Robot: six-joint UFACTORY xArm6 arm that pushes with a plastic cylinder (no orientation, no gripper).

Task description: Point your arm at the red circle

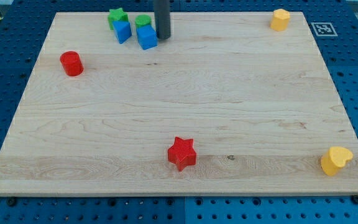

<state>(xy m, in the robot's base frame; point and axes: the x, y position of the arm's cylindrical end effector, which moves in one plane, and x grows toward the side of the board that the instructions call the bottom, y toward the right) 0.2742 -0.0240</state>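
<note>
The red circle [71, 63], a short red cylinder, stands near the board's left edge in the upper part of the view. My dark rod comes down from the view's top, and my tip [162, 38] rests on the board just right of a blue block [146, 37]. The tip is far to the right of the red circle and a little higher in the view.
A green star [117, 17], another blue block [123, 31] and a green cylinder [143, 22] cluster beside the tip. A red star [182, 153] lies at the bottom middle. Yellow blocks sit at the top right [280, 19] and bottom right [335, 160]. The wooden board [229, 99] lies on a blue pegboard.
</note>
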